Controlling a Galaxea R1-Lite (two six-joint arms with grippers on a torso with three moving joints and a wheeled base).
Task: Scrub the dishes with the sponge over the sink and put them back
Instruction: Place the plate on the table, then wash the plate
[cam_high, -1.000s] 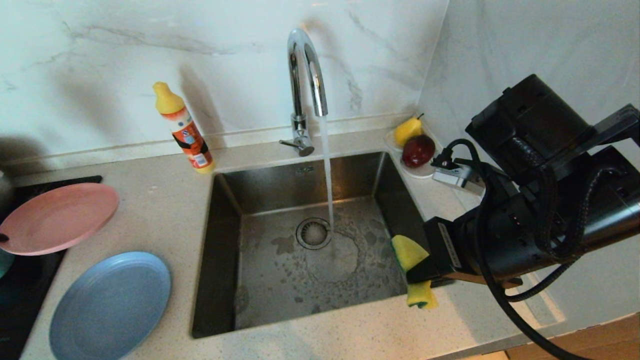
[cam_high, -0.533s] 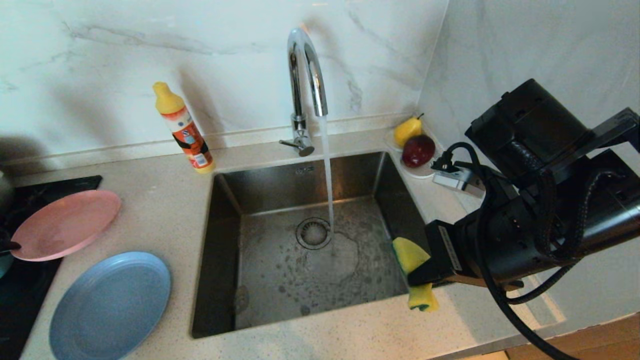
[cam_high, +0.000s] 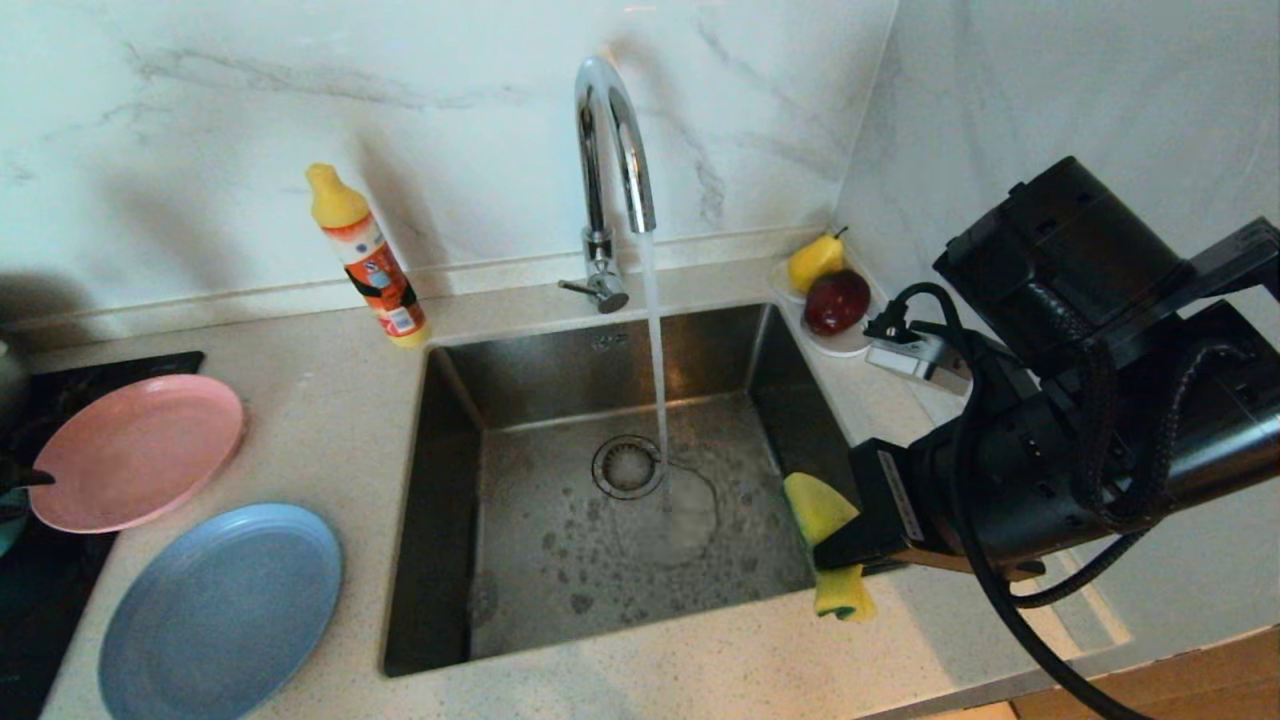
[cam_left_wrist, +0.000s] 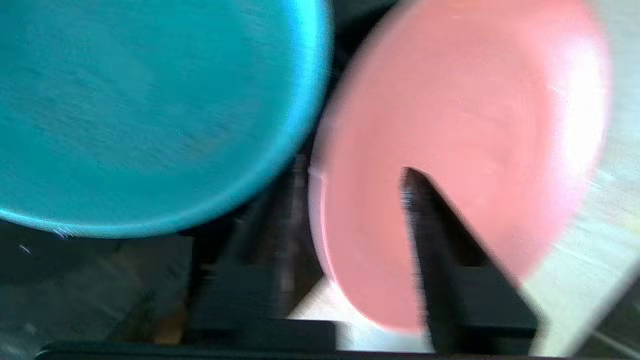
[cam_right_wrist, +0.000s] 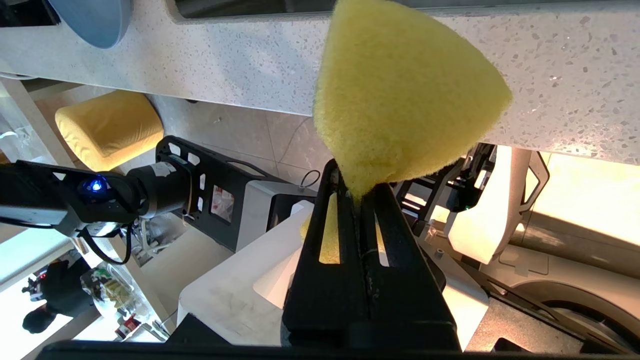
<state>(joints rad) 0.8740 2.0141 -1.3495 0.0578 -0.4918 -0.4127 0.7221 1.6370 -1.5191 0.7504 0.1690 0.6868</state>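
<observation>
Pinching the yellow sponge (cam_high: 822, 520) folded, right hand (cam_high: 835, 548) overhangs sink (cam_high: 440, 480).

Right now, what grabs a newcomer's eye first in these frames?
The right pincer, hanging over the sink's right rim, squeezes a bright yellow sponge into a pinched wedge. Behind it the tap pours a stream of water onto the basin floor beside the drain. On the counter to the left lie the pink plate and blue plate.

right hand (cam_right_wrist: 357, 197) pinching yellow sponge (cam_right_wrist: 400, 95), countertop (cam_right_wrist: 550, 75) behind
</observation>
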